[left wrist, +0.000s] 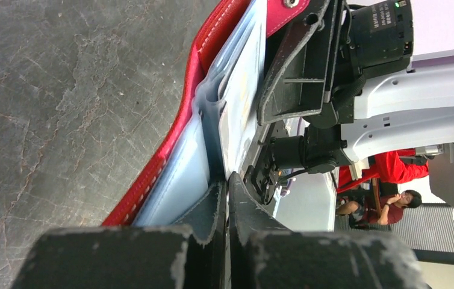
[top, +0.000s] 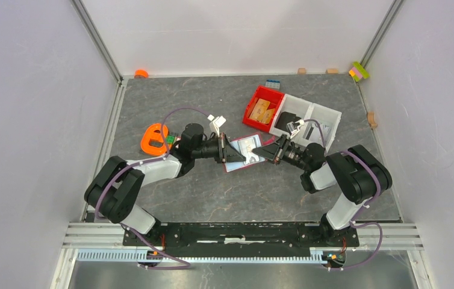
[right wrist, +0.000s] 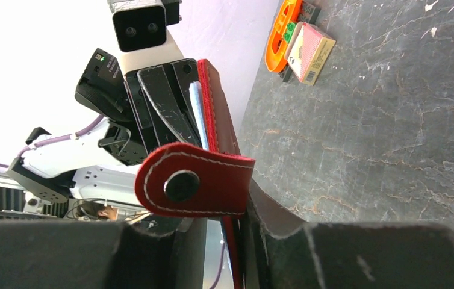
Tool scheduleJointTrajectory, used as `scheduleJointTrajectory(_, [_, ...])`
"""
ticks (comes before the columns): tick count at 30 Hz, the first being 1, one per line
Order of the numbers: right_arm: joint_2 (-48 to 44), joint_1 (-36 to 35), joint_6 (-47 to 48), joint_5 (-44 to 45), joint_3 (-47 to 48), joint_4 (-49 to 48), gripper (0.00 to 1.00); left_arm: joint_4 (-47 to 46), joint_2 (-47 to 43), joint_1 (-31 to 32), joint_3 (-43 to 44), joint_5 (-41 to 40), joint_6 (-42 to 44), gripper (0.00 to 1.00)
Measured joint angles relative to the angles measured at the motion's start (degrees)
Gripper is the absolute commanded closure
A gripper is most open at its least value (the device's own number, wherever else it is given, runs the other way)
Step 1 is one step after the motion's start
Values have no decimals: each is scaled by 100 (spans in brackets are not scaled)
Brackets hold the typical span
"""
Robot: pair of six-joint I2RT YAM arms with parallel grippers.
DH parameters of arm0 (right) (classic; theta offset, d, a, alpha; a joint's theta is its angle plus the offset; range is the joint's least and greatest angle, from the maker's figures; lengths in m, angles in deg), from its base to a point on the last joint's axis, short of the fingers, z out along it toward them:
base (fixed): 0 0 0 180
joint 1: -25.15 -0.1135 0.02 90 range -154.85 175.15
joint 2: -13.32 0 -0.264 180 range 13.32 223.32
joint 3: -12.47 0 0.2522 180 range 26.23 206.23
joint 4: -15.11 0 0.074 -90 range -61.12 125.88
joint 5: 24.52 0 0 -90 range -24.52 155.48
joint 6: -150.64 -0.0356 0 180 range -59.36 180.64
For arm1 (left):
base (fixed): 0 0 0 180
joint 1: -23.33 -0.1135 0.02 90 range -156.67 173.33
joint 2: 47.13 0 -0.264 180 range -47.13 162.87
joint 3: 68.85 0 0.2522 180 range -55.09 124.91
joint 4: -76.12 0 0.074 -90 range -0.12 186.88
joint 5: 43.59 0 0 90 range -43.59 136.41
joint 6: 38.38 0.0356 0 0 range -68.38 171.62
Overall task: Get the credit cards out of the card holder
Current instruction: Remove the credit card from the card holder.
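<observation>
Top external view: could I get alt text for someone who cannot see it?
The left gripper is clamped on one side of an open card holder at the centre, and the right gripper reaches its other side. Beyond them sit a red bin and a white bin.

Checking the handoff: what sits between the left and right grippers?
The open card holder, a whitish credit card in its light blue pockets, spans the gap between left gripper and right gripper; the top view shows it.
</observation>
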Motion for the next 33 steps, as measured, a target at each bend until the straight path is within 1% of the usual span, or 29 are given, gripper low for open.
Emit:
scheduleJointTrajectory(1, [0,20,-48,-9,0,-2,73,-35,-31,-15,-20,-2,-13,98])
scheduleJointTrajectory(5, [0,118,-210,-63,-2,-11,87,-173,-83,-44,-61,-7,-46,98])
scheduleJointTrajectory(10, [17,199,-428,-140,-20,-28,94,-291,-94,-48,-98,-24,-173,98])
scheduleJointTrajectory(20, [81,299,-726,-260,-50,-31,95,-369,-94,-46,-127,-42,-225,98])
scheduleJointTrajectory(27, [81,610,-732,-227,-160,-26,96,-256,-188,-208,-192,-160,-223,98])
scheduleJointTrajectory(33, [81,636,-728,-203,-184,-28,98,-197,-297,-229,-210,-227,-221,97])
